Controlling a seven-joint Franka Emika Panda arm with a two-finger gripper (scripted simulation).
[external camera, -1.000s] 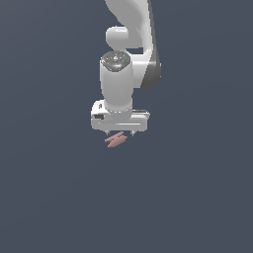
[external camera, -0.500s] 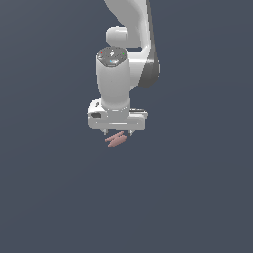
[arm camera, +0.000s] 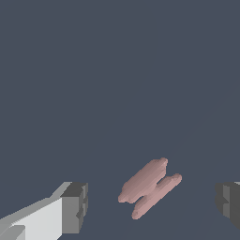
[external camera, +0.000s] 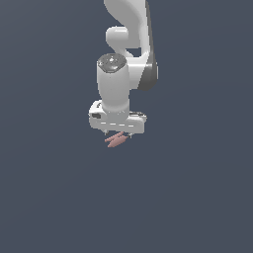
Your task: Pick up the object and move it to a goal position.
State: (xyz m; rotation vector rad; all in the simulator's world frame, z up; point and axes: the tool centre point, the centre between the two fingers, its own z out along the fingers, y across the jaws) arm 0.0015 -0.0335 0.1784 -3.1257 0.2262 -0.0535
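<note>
— One small pink object (external camera: 117, 140) is all I can pick out besides the arm (external camera: 123, 59). Where does it sit?

— Directly under the claw (external camera: 118, 134). In the exterior view it pokes out below the white claw body, slanting from lower on the exterior view's left to higher on the right, against the plain dark blue-grey surface (external camera: 197, 197).

— And from the wrist view?

— The object (arm camera: 149, 186) lies between the two dark finger pads (arm camera: 75, 207), with a clear gap of surface (arm camera: 117, 70) on each side. It reads as two stubby lobes side by side, lying diagonally across the line that joins the pads. It is nearer the middle than either pad, a touch closer to the pad on the white finger.

— So is the claw (arm camera: 152, 206) gripping it?

— No. The fingers stand wide apart and neither pad touches the object; the claw is spread, holding nothing.

— Is the object resting on the surface or already off it?

— Hard to say: the ground is one flat colour and I see no shadow, so the height of claw and object above it cannot be read.
</note>
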